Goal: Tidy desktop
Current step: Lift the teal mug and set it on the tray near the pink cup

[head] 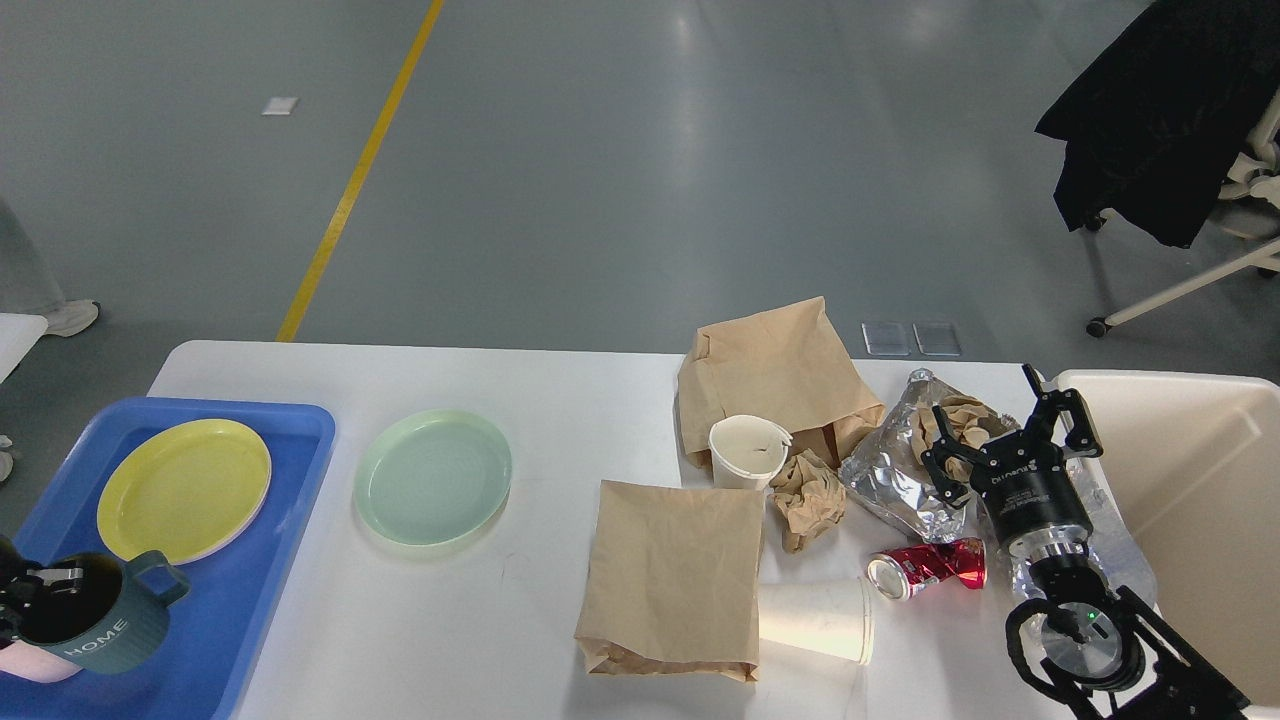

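Observation:
The white desktop (560,395) carries dishes on the left and rubbish on the right. My left gripper (45,592) is at the bottom left edge, shut on the rim of a dark teal "HOME" mug (95,630), low over the front of the blue tray (255,560). A pink mug (30,668) shows only as a sliver under the teal one. My right gripper (1010,425) is open and empty, above a silver foil bag (890,485) beside the cream bin (1190,480).
A yellow plate (185,488) lies in the tray; a green plate (432,490) lies on the desktop. Two brown paper bags (775,370) (670,575), two paper cups (745,452) (815,618), crumpled paper (808,495) and a crushed red can (925,565) lie centre-right.

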You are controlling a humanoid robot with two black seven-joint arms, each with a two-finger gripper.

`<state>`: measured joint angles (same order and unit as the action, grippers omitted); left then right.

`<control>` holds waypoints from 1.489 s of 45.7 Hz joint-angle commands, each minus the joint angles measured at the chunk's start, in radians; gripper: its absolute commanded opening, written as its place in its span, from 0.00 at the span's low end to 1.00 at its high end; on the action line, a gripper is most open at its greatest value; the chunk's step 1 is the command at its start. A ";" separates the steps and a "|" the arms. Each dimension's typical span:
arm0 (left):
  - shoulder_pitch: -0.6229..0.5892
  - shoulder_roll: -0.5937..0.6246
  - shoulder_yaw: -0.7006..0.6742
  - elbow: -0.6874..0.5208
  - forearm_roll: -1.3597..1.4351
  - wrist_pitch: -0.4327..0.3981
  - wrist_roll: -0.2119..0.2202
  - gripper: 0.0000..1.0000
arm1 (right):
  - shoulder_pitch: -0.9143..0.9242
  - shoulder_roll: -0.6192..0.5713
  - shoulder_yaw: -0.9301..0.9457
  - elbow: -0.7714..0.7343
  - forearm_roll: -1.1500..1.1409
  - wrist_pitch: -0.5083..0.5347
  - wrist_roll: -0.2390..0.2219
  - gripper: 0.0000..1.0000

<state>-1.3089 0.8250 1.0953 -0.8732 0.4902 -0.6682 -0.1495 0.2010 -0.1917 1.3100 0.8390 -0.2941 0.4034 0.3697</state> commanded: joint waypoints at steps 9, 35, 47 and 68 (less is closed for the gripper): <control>0.082 0.000 -0.107 0.008 0.010 0.001 0.005 0.00 | 0.000 0.000 0.000 0.000 0.001 0.000 0.000 1.00; 0.123 -0.001 -0.126 0.008 0.004 0.018 0.004 0.00 | 0.000 0.000 0.000 0.000 0.001 0.000 0.000 1.00; 0.137 -0.003 -0.129 0.002 -0.009 0.027 0.002 0.12 | 0.000 0.000 0.000 0.000 -0.002 0.000 0.000 1.00; 0.146 0.017 -0.123 -0.049 -0.150 0.213 0.007 0.92 | 0.000 0.000 0.000 0.000 0.001 0.000 0.000 1.00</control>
<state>-1.1605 0.8314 0.9708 -0.9120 0.3465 -0.4566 -0.1418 0.2009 -0.1918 1.3100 0.8390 -0.2931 0.4032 0.3697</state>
